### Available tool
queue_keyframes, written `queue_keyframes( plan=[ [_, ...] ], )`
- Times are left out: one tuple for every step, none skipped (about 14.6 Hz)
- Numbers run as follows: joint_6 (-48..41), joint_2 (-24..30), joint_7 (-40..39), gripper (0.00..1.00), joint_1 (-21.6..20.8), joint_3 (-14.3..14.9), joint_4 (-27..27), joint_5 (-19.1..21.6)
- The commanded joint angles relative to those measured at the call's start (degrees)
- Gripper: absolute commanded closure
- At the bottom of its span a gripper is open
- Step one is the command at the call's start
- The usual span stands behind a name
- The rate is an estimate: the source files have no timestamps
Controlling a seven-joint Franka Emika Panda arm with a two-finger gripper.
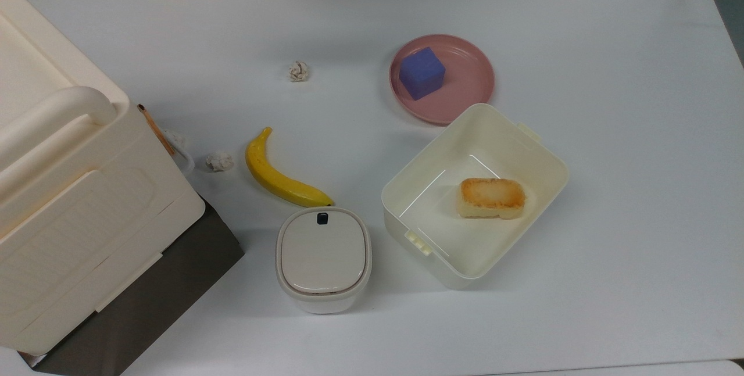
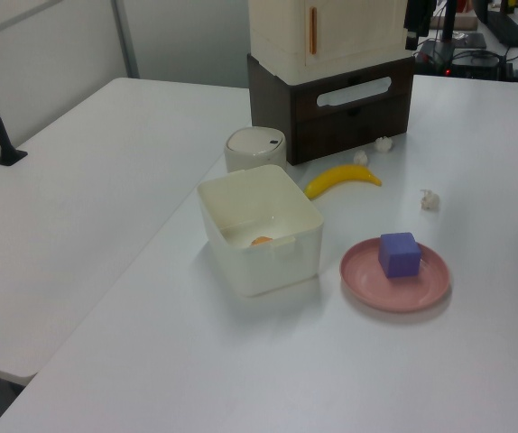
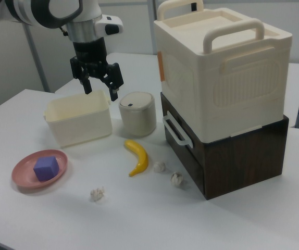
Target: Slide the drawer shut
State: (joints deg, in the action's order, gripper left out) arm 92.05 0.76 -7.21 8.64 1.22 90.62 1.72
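Observation:
The dark brown cabinet (image 3: 243, 156) stands under a big cream box. Its drawer (image 3: 173, 141) has a dark front panel with a white loop handle (image 3: 175, 132). In the left view the drawer (image 2: 307, 100) sits level with the cabinet's front, and no light wood shows. My gripper (image 3: 101, 94) hangs high above the table, well away from the handle, open with nothing between its fingers. In the left view the gripper (image 2: 414, 25) is a dark shape at the top edge, right of the cream box.
The big cream box (image 1: 75, 201) covers the cabinet (image 1: 174, 283). Before the drawer lie a banana (image 1: 279, 175) and paper balls (image 1: 219, 161). A lidded round pot (image 1: 323, 257), an open cream container (image 1: 474, 190) with bread, and a pink plate (image 1: 465, 82) with a blue cube stand further out.

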Motion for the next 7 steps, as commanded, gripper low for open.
queue_keyframes(
  plan=[
    [1.5,0.0,1.4,0.00,-0.8,0.3,-0.1,0.7],
    [2.5,0.0,1.4,0.00,-0.7,0.3,0.3,0.7],
    [2.7,-0.1,1.5,0.00,-0.7,0.3,0.3,1.2],
    [2.7,0.0,1.5,0.00,-0.8,0.3,0.3,1.3],
    [2.7,-0.1,1.7,0.00,-0.9,0.2,0.3,1.4],
    [2.7,-0.1,2.1,0.00,-0.9,0.2,0.3,1.4],
    [2.7,-0.2,2.3,0.00,-0.9,0.2,0.3,1.4]
  ],
)
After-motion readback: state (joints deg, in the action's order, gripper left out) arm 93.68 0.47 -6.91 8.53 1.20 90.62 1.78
